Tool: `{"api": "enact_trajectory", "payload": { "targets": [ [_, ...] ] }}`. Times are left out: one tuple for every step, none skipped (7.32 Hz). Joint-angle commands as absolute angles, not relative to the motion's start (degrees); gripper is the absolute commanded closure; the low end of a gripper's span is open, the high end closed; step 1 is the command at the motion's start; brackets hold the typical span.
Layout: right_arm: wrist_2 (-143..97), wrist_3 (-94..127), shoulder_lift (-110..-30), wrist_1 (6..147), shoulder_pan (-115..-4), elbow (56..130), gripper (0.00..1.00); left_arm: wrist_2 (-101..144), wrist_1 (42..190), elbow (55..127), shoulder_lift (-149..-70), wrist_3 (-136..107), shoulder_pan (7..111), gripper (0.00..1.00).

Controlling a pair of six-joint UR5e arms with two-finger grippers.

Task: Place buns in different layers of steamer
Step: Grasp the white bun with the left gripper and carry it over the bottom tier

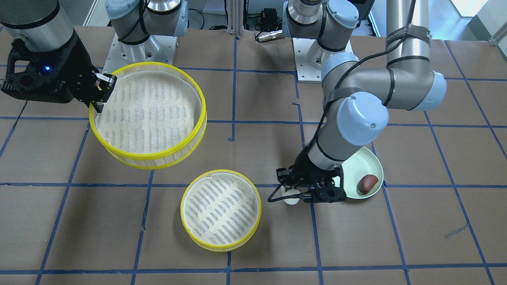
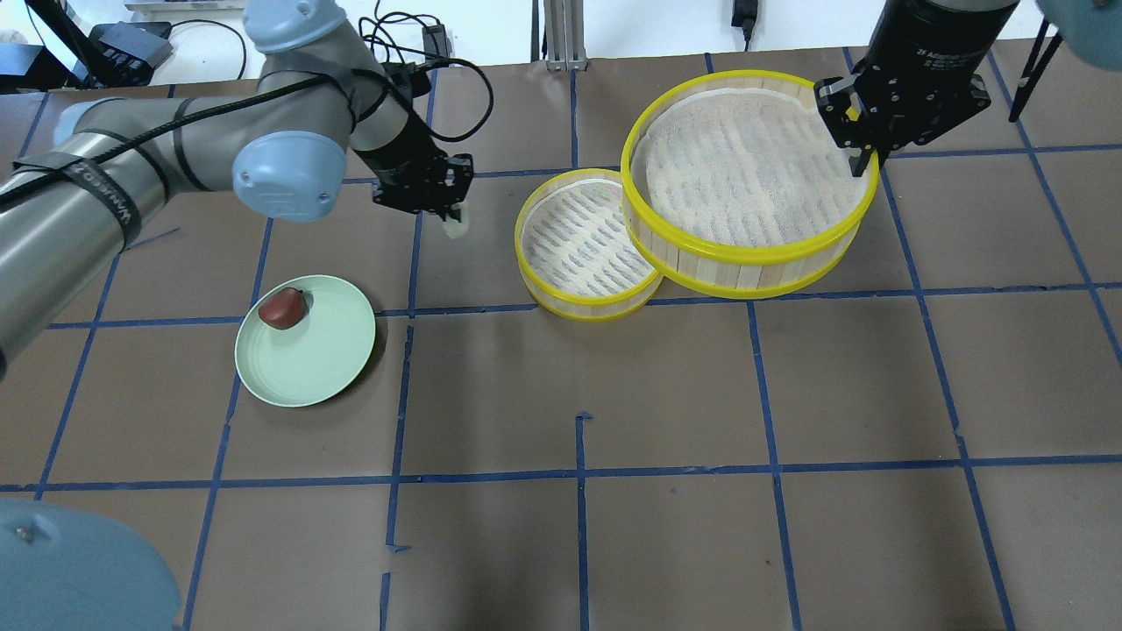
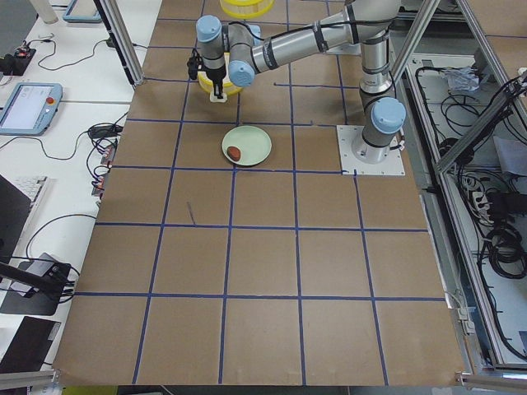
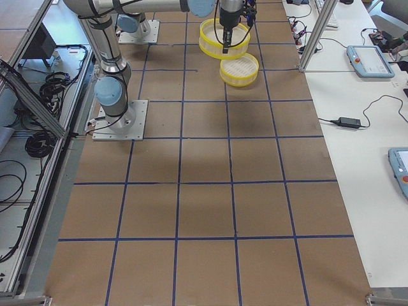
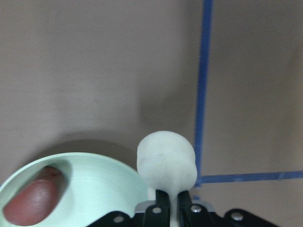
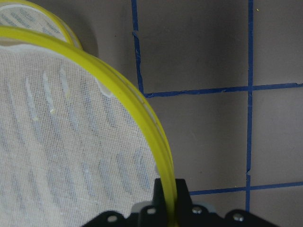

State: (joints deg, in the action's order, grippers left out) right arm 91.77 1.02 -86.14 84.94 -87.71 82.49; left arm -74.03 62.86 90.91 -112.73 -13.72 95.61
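My left gripper (image 2: pixel 449 213) is shut on the white bun (image 2: pixel 456 228) and holds it above the table, between the green plate (image 2: pixel 329 364) and the steamer layer (image 2: pixel 585 306) that rests on the table. The left wrist view shows the white bun (image 5: pixel 165 163) pinched between the fingers. The reddish-brown bun (image 2: pixel 282 308) lies on the plate. My right gripper (image 2: pixel 863 162) is shut on the yellow rim of the other steamer layer (image 2: pixel 745 261) and holds it raised and tilted, overlapping the resting one. Both layers are empty.
The table is covered in brown paper with a blue tape grid. The two arm bases (image 1: pixel 134 43) stand at the robot's side. Cables and a power brick (image 2: pixel 131 44) lie beyond the far edge.
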Motion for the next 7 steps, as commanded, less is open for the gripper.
{"api": "enact_trajectory", "payload": {
  "targets": [
    [91.84,0.97,-86.22,84.99,-87.54,82.53,0.85,-62.69,53.57,90.44,-117.49,-22.82,100.62,0.77],
    [91.85,0.88,-86.22,84.9,-87.19,82.44,0.85,-62.75,51.7,90.44,-119.34,-23.03,100.98,0.61],
    [91.85,0.88,-86.22,84.99,-87.36,82.44,0.85,-62.93,50.72,90.44,-120.31,-22.59,100.99,0.29],
    [91.85,0.88,-86.22,84.99,-87.28,82.44,0.85,-62.93,50.19,90.53,-120.5,-22.59,100.99,0.19],
    [91.93,0.88,-86.22,84.99,-87.36,82.53,0.85,-62.84,50.19,90.53,-120.5,-22.5,101.07,0.18],
    [91.93,0.88,-86.22,84.99,-87.45,82.53,0.85,-62.93,50.19,90.53,-120.5,-22.5,100.99,0.17],
    [91.93,0.88,-86.22,84.99,-87.45,82.44,0.84,-62.93,50.19,90.44,-120.5,-22.5,100.99,0.18]
  ]
}}
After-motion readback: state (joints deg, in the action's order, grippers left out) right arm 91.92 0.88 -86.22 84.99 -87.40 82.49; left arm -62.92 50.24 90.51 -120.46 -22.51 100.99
